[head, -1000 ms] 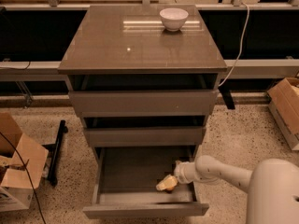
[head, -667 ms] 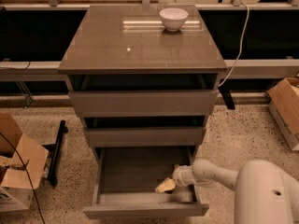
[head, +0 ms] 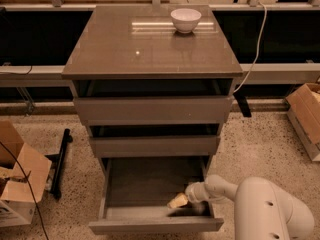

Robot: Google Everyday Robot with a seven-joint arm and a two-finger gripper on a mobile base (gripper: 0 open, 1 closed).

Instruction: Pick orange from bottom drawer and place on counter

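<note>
The bottom drawer [head: 150,184] is pulled open, and its grey floor shows. My gripper [head: 177,201] reaches down into it from the right, with its tip low over the drawer floor near the front right corner. My white arm [head: 260,206] fills the lower right of the view. A pale tan object, likely the orange, shows at my gripper's fingertips; the drawer's front right corner behind the gripper is in shadow and hidden. The counter [head: 150,49] is the glossy grey-brown top of the cabinet.
A white bowl [head: 185,20] stands at the back right of the counter. The two upper drawers [head: 152,110] are slightly open. Cardboard boxes sit on the floor at left [head: 17,179] and right [head: 306,118]. A black bar [head: 61,161] lies left of the cabinet.
My arm has shifted left and my gripper has sunk a little lower toward the drawer's front. Nothing else has moved.
</note>
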